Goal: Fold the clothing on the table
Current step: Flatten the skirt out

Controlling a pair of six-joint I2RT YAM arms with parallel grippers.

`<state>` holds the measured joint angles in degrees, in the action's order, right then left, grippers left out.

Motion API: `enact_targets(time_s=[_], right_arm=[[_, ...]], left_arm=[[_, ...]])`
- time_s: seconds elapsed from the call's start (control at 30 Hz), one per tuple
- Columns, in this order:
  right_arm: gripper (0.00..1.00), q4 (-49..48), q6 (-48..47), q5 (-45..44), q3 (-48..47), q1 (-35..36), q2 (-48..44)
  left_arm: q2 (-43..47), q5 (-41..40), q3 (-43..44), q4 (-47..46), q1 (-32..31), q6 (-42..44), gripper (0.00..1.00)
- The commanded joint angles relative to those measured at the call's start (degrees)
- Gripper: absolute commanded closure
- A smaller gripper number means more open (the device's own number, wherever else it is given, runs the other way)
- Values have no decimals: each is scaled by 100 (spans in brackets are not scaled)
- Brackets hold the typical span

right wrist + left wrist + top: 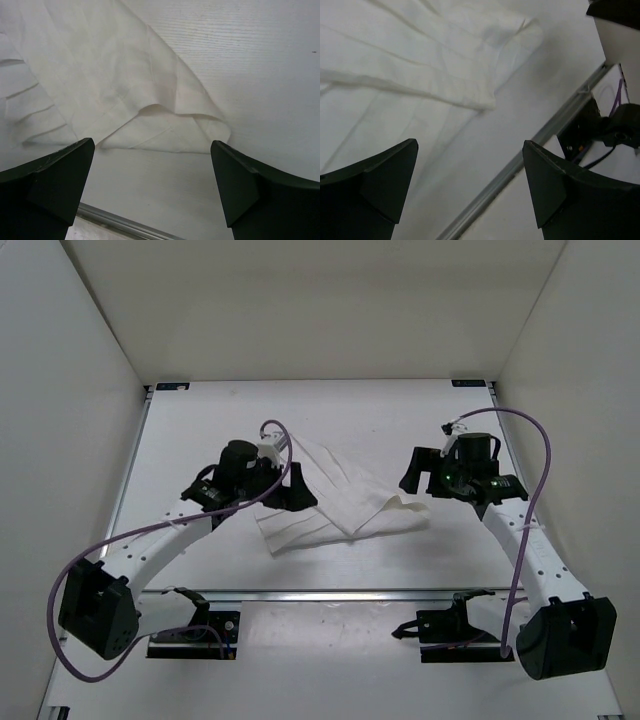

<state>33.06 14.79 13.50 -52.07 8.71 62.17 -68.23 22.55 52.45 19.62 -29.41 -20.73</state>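
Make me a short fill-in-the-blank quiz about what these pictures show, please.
1. The cloth lying on the table is ____ in colour.
2. The left gripper and the right gripper both have their jaws ____, and neither one holds the cloth.
3. The cable looping beside the right gripper is ____.

Missing words: white; open; purple.

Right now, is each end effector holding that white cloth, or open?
Left end effector: open, holding nothing.
Right end effector: open, holding nothing.
The clothing lies loose on the table.
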Motion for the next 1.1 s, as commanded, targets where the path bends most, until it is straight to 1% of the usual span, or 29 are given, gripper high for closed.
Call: enact_targets(time_s=[0.0,0.03,0.07,0.13,0.2,0.3,0.37,0.43,0.47,0.53,0.57,0.6,0.67,0.77,0.83,0.87,0.9,0.93,1.0,1.07], right_arm=[[1,-194,-46,12,110,-115,-153],[0,-255,-20,74,223,-202,-196],[1,-256,-54,144,302,-238,-214],[1,-169,-98,75,347,-160,-118],[0,-72,-64,-100,373,24,22],[1,-19,-73,-146,496,87,145],[1,-72,-20,-181,488,70,76],[1,-159,-81,-181,505,-35,-20],[1,-185,-55,-155,514,-36,-21],[1,-151,-90,-163,540,-202,-73],[1,-185,-116,-111,567,-229,-65],[1,-134,-90,-171,523,-238,-91],[1,-54,-168,-216,558,-256,-109],[1,-19,-178,-295,602,-265,-118],[1,-63,-169,-286,619,-299,-179],[1,-63,-186,-234,628,-335,-170],[1,-63,-195,-207,637,-378,-162],[1,-63,-222,-198,637,-388,-188],[1,-45,-265,-190,646,-457,-179],[1,33,-336,-172,637,-458,-153]], left_arm=[[46,460,-680,-808,-91,-1069,3],[46,679,-1022,-1350,-100,-1300,3],[3,811,-1209,-1886,-100,-1754,2],[-199,848,-1604,-2643,-301,-2372,1],[-470,726,-1816,-3216,-495,-2811,1],[-885,558,-1861,-3858,-671,-3382,1],[-1139,375,-1800,-4096,-811,-3621,1],[-1341,147,-1642,-4133,-952,-3789,1],[-1455,-64,-1519,-3950,-1040,-3841,2],[-1640,-328,-1483,-3930,-1146,-4069,1],[-1754,-399,-1544,-4044,-1207,-4349,2],[-1842,-417,-1562,-4219,-1251,-4456,3],[-2088,-549,-1475,-4282,-1339,-4632,7],[-2300,-1022,-1062,-3685,-1558,-4641,10],[-2388,-1155,-1069,-3727,-1585,-4790,10],[-2440,-1165,-1087,-3894,-1577,-4956,11],[-2493,-1208,-1140,-3974,-1559,-5097,16],[-2520,-1235,-1149,-3913,-1603,-5142,18],[-2599,-1594,-948,-3606,-1664,-5160,21],[-2626,-1718,-912,-3526,-1735,-5239,24]])
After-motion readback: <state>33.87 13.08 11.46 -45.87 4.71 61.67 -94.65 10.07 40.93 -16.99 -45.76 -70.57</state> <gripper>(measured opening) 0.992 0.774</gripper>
